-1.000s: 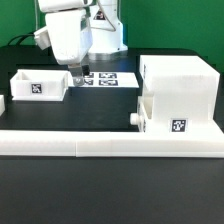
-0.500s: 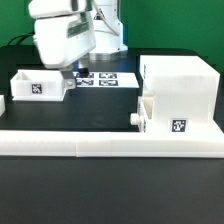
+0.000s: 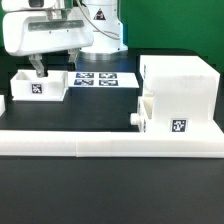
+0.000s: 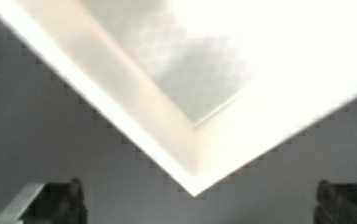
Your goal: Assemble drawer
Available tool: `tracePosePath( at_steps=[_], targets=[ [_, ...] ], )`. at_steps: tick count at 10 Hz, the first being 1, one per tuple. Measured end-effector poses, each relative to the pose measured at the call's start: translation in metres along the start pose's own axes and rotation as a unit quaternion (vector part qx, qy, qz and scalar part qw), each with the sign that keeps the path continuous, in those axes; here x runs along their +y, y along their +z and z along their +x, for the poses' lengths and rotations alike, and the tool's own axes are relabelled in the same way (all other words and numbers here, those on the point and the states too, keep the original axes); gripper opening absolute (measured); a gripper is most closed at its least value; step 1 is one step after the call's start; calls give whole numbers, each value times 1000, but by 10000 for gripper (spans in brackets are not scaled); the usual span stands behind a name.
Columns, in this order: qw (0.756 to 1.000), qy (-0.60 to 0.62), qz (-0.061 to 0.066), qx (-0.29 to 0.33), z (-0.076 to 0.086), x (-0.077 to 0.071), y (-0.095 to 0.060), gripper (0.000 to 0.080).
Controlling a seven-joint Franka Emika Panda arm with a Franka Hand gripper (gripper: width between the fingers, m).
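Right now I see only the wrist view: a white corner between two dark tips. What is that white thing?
Observer: It is a corner of a small open-top drawer box. The box has a black-and-white tag on its side and sits at the exterior view's left.
Operator: Is the machine holding it?
Observer: No. The gripper hangs at the box's rim, open, with nothing in it. I cannot tell whether it touches.
Operator: Where would the box go?
Observer: Probably into the large casing, which stands well apart from it at the exterior view's right.
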State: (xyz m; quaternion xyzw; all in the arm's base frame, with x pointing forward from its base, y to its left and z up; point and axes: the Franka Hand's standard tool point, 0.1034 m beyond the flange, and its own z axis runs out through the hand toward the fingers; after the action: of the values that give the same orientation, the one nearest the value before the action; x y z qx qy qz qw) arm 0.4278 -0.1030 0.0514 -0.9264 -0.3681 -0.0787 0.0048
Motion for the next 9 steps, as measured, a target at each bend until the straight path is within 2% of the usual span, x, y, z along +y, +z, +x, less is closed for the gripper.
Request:
tracePosePath(
  at_steps=[4, 5, 6, 7, 8, 9],
  targets=[
    [994, 111, 1, 0, 0, 0, 1, 649],
    [982, 187, -5, 4, -4, 0, 1, 649],
    [961, 277, -8, 4, -13, -4, 3, 649],
    [947, 322, -6, 4, -7, -6, 2, 649],
    [940, 342, -5, 2, -7, -9, 4, 649],
    [919, 395, -1, 1, -9, -11, 7, 649]
  ],
)
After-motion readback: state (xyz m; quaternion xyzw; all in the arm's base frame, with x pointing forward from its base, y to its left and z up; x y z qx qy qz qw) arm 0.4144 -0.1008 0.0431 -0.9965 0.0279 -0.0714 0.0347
